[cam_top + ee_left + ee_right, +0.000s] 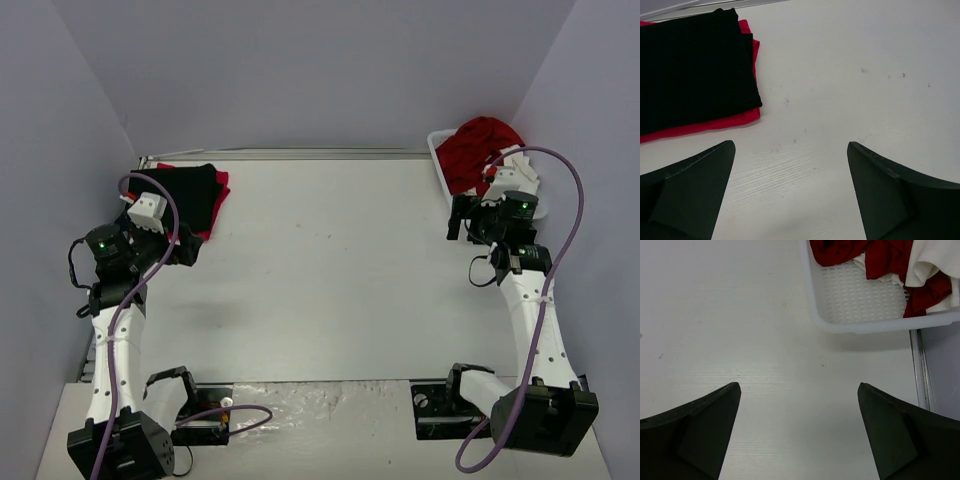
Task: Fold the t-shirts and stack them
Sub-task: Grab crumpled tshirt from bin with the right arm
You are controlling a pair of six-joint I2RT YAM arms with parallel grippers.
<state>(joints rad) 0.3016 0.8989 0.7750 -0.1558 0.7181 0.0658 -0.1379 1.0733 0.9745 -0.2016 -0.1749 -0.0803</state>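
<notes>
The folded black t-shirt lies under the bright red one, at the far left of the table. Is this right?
No: the black t-shirt lies on top of the bright red t-shirt, not under it, at the far left of the table. The left wrist view shows it.

red t-shirt mostly beneath black t-shirt, apparently

The white table bears a folded bright red t-shirt far left and a white lattice basket far right.
</notes>
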